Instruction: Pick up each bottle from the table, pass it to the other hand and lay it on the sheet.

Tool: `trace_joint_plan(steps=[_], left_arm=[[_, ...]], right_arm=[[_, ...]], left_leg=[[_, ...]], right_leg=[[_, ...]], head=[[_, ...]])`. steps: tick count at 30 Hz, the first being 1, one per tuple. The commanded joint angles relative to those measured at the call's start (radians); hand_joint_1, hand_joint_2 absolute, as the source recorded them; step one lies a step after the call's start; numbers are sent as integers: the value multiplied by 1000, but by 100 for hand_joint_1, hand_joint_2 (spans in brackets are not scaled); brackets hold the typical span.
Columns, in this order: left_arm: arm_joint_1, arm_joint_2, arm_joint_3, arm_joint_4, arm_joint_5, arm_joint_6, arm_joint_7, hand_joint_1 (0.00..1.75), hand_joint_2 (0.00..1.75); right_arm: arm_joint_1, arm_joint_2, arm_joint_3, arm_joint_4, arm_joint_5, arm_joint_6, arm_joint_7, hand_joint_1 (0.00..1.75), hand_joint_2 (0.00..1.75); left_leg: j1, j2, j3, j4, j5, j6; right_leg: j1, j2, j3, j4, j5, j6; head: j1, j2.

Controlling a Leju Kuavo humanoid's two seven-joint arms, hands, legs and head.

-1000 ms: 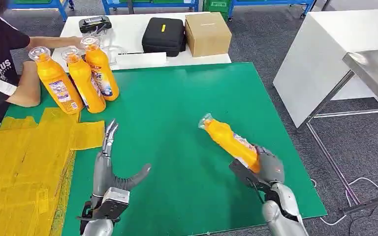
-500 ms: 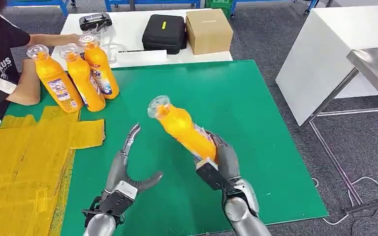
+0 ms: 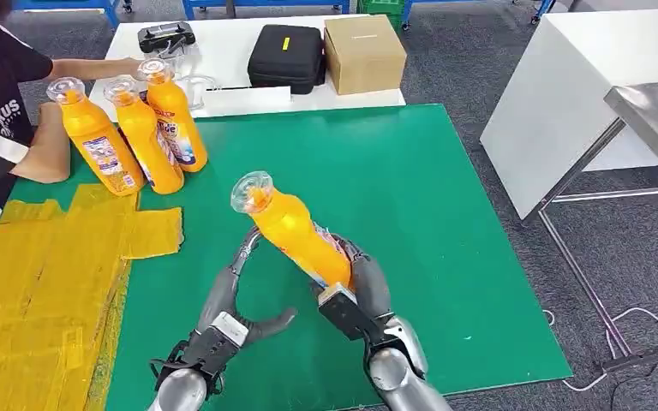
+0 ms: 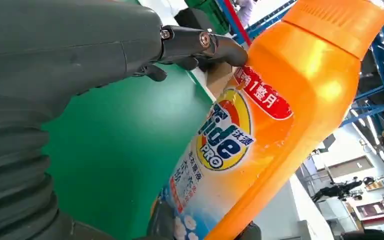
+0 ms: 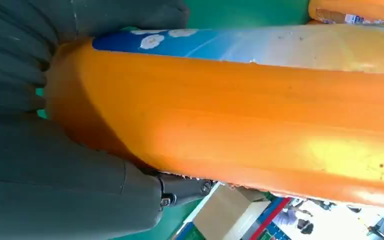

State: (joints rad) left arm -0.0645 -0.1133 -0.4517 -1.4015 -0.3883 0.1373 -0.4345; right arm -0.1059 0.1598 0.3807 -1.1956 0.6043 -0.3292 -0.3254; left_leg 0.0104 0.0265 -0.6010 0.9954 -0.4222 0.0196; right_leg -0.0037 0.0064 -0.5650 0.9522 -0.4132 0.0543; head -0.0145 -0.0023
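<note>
One orange plastic detergent bottle (image 3: 296,231) is mid-handover above the green table mat (image 3: 411,188).
Your right hand (image 3: 361,291) grips its base, cap tilted up and away; your left hand (image 3: 227,295) is spread beside it, fingertips near its body. Close the left around the label before the right lets go, then carry it to the yellow sheet (image 3: 43,282).

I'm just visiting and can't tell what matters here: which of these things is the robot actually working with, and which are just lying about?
Part of the job:
- held bottle, gripped by the right hand
- left hand, open beside it
- three standing bottles
- yellow sheet
- green table

Just lying about:
- black case
- cardboard box
- person at the table's edge
</note>
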Motion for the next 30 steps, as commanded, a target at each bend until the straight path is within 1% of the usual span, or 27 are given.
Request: trace_joint_plan(steps=[1,3,7,8,10,12,15,17,21,24,27,28,29,30], left_arm=[[-47,28,-35,63,32,-44,11,0,175],[-53,24,-32,68,53,-60,11,0,175],[-70,20,-28,81,105,-109,19,0,175],[-75,14,-15,90,163,-150,33,0,175],[-88,11,8,108,235,-192,59,0,175],[-91,13,12,110,239,-194,60,0,175],[-109,2,53,145,377,-261,112,0,175],[-131,-3,84,189,516,-331,159,0,175],[-167,0,105,259,643,-388,185,0,175],[-178,8,87,273,671,-393,181,0,175],[-178,0,88,266,701,-368,176,0,175],[-177,-2,90,265,703,-363,176,3,175],[-174,-4,91,258,709,-350,174,161,175],[-174,-3,87,255,712,-341,173,175,175]], right_arm=[[-60,6,86,142,5,44,-20,175,175],[-68,16,119,172,15,50,-29,175,175],[-84,34,191,232,63,30,-34,175,175],[-90,38,215,251,71,25,-43,175,175],[-96,43,252,274,93,10,-48,175,175],[-94,46,255,276,95,7,-48,175,175],[-108,47,289,309,107,-10,-52,175,175],[-121,54,311,342,109,-26,-59,175,175],[-144,66,332,390,98,-46,-68,175,175],[-155,66,346,413,90,-61,-66,175,175],[-159,65,355,422,77,-67,-65,175,175],[-159,65,355,422,77,-69,-65,175,175],[-158,64,358,422,73,-72,-63,175,175],[-158,63,360,422,69,-75,-62,175,175]], left_leg=[[0,-1,2,-1,0,0],[-1,-2,4,-1,-1,-1],[0,-1,3,-1,0,-1],[-1,-3,4,-1,-1,-1],[-1,-1,3,-1,-1,-1],[-1,-1,3,-1,0,-1],[-1,-3,3,-1,0,-1],[-1,-3,3,-1,0,-1],[0,-3,2,-1,1,-2],[0,-4,1,-1,1,-2],[0,-5,2,0,1,-2],[0,-3,0,-1,1,-2],[0,-5,2,0,1,-2],[0,-4,0,0,1,-2]], right_leg=[[0,0,2,0,0,-1],[-1,0,3,1,-1,-2],[0,0,2,0,-1,-1],[-1,-1,3,2,-2,-2],[-1,0,2,2,-1,-2],[-1,0,1,2,-1,-2],[-1,-1,1,3,-2,-2],[-1,-1,1,3,-2,-3],[0,-2,0,3,-2,-3],[0,-3,-1,2,-1,-2],[0,-3,0,3,-2,-3],[0,-3,-1,2,-1,-2],[-1,-4,0,3,-3,-3],[0,-3,-1,3,-2,-2]], head=[[0,0],[0,0],[0,0],[0,0],[0,0],[0,0],[0,0],[0,0],[0,0],[0,0],[0,0],[0,0],[0,0],[0,0]])
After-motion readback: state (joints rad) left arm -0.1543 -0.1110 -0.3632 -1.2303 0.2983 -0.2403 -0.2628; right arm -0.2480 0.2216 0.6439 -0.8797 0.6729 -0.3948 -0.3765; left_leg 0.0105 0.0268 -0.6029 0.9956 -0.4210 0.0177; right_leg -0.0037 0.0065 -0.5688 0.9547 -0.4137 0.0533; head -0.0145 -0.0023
